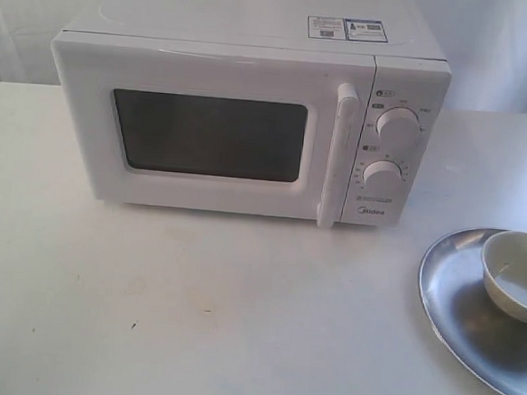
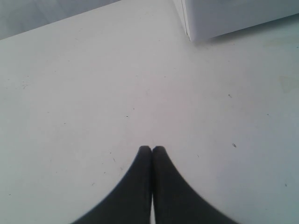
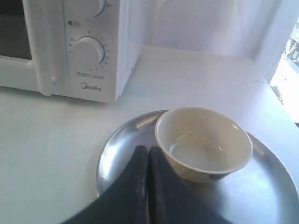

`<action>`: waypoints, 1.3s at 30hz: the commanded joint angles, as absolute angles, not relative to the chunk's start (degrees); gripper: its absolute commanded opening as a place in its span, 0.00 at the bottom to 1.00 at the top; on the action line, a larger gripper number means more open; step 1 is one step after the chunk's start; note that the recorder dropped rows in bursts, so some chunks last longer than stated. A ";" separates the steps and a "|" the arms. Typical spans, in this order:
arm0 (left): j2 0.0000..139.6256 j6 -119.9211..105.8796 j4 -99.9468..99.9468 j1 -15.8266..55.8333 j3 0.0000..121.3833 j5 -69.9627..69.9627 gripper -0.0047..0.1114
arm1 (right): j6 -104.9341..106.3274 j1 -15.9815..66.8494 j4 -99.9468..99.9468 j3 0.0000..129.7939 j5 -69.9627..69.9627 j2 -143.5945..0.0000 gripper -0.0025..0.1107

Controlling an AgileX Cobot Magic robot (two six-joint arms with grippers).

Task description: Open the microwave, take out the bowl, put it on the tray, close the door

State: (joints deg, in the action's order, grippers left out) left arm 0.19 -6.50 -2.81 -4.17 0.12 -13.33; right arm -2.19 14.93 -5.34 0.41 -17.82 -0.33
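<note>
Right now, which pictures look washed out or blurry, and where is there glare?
Exterior view: pale and hazy, the white microwave barely stands out from the backdrop. Left wrist view: bluish cast, the closed fingers a soft dark blur. Right wrist view: daylight blows out one edge, glare streaks the tray beside the bowl.

It looks like a staged indoor test setup dressed with kitchen things — a plain white tabletop (image 1: 192,319) backed by white draped cloth (image 1: 491,51). On it stand a white Midea microwave (image 1: 242,115) with a silver tray (image 1: 456,292) and a cream bowl (image 1: 516,274) beside it. The right wrist view catches a window (image 3: 287,70) at one side — bright daylight and a little greenery.
</note>
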 commanded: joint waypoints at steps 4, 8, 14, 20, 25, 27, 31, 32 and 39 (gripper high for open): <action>0.00 -6.23 -2.55 -3.94 0.00 -13.39 0.04 | -10.81 12.62 -10.74 0.00 -18.56 0.00 0.02; 0.00 -6.23 -2.55 -3.94 0.00 -13.39 0.04 | -10.54 11.87 -4.45 0.00 -18.66 0.00 0.02; 0.00 -6.23 -2.55 -3.94 0.00 -13.39 0.04 | 3.16 11.87 -2.39 0.00 -18.66 0.00 0.02; 0.00 -6.23 -2.55 -3.94 0.00 -13.39 0.04 | 5.38 11.87 -2.39 0.00 -18.66 0.00 0.02; 0.00 -6.23 -2.55 -3.94 0.00 -13.30 0.04 | 2.06 11.87 -2.39 0.00 -18.66 0.00 0.02; 0.00 -6.23 -2.55 -3.94 0.00 -13.30 0.04 | -0.35 11.87 -2.39 0.00 -18.66 0.00 0.02; 0.00 -6.23 -2.55 -3.94 0.00 -13.30 0.04 | 0.40 11.87 -2.39 0.00 -18.66 0.00 0.02; 0.00 -6.23 -2.55 -3.94 0.00 -13.30 0.04 | 0.40 11.87 -2.39 0.00 -18.66 0.00 0.02; 0.00 -6.23 -2.55 -3.94 0.00 -13.30 0.04 | 0.00 11.87 -2.39 0.00 -18.79 0.00 0.02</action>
State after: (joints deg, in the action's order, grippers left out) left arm 0.19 -6.50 -2.81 -4.17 0.12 -13.33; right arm 0.40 12.32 -2.49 0.41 -19.02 -0.33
